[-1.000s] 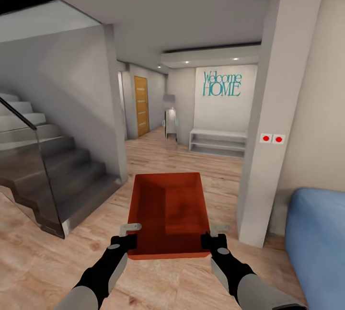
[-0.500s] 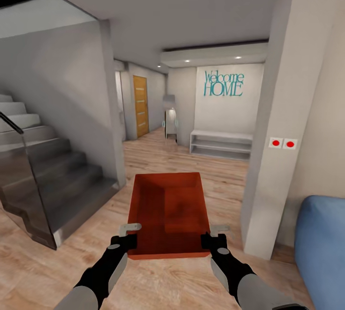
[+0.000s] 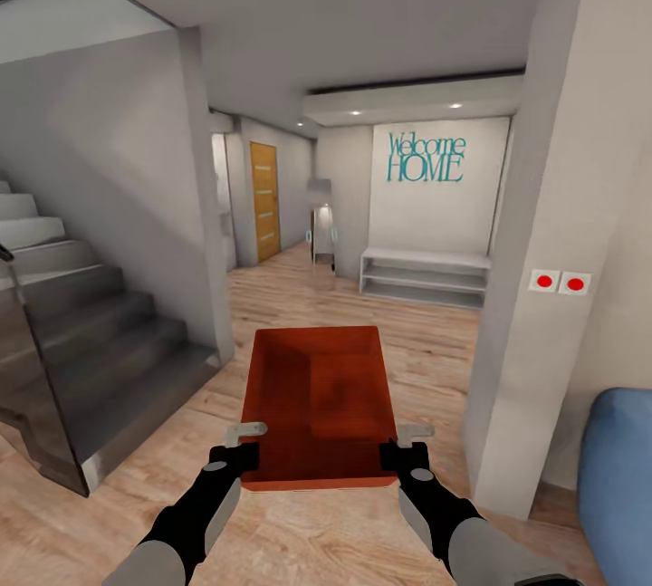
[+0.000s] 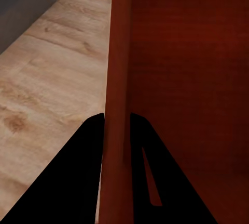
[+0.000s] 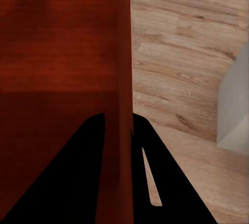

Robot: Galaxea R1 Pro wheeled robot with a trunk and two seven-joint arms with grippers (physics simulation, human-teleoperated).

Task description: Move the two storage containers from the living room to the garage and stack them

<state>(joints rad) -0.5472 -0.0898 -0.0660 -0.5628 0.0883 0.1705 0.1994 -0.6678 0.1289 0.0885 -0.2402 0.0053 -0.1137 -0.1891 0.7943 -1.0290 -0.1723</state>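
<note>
One storage container (image 3: 319, 405) hangs between two tools, above wood floor (image 3: 136, 504). The left tool (image 3: 243, 454) clamps its left wall. The right tool (image 3: 398, 454) clamps its right wall.

The storage container (image 3: 319, 405) looks like orange-red plastic, matt, its inner floor slightly mottled; in the left wrist view its wall (image 4: 116, 78) reads smooth with a soft sheen. The left gripper (image 3: 243, 444) and right gripper (image 3: 407, 446) have black matt bodies with pale grey metal-looking tips. The floor (image 3: 380, 314) is light wood plank, grained, with a low satin finish. The stairs (image 3: 100, 341) appear as dark grey smooth stone or concrete, faintly reflective. The walls are plain matt white plaster. The door (image 3: 265, 201) is orange-toned wood. The blue seat (image 3: 620, 468) looks like soft cloth.
</note>
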